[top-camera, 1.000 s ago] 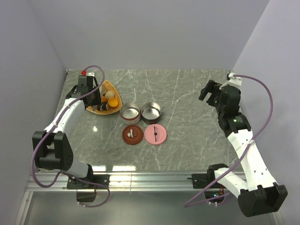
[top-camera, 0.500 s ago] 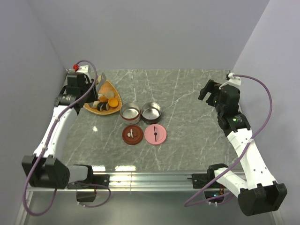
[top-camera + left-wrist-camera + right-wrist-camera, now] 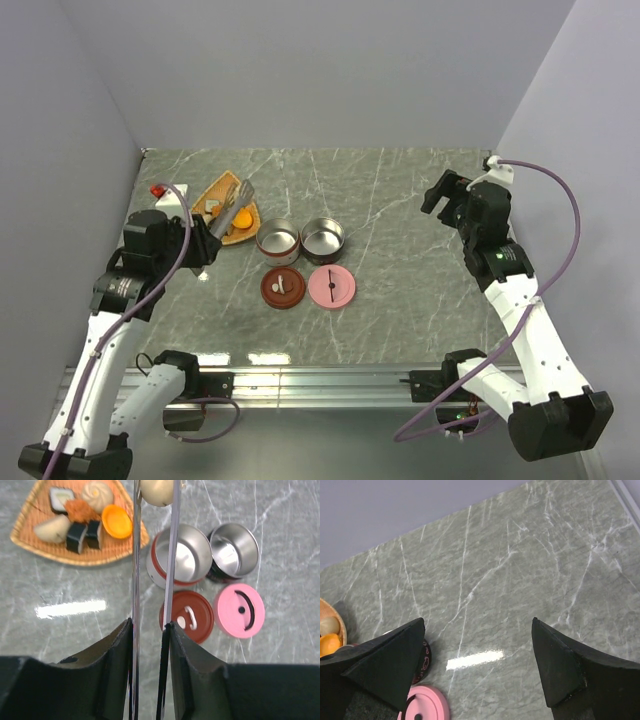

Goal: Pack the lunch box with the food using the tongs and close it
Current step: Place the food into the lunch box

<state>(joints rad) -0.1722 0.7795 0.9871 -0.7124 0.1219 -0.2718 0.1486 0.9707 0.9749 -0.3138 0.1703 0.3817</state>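
From above, the left gripper (image 3: 203, 243) clamps the thin pale metal tongs (image 3: 235, 205), tips over the orange fan-shaped plate (image 3: 221, 184); the red-banded steel tin (image 3: 278, 240) and dark-banded steel tin (image 3: 323, 237) stand beside it, red-brown lid (image 3: 283, 288) and pink lid (image 3: 332, 287) off, on the marble worktop (image 3: 400, 300); at the left wrist we see a beige round dumpling (image 3: 156, 490) pinched in the tong tips, both tins empty, other food pieces (image 3: 80, 530) on the plate; at the right wrist, the right gripper (image 3: 477, 655) gapes wide, empty; we judge packing barely begun, closing wholly ahead
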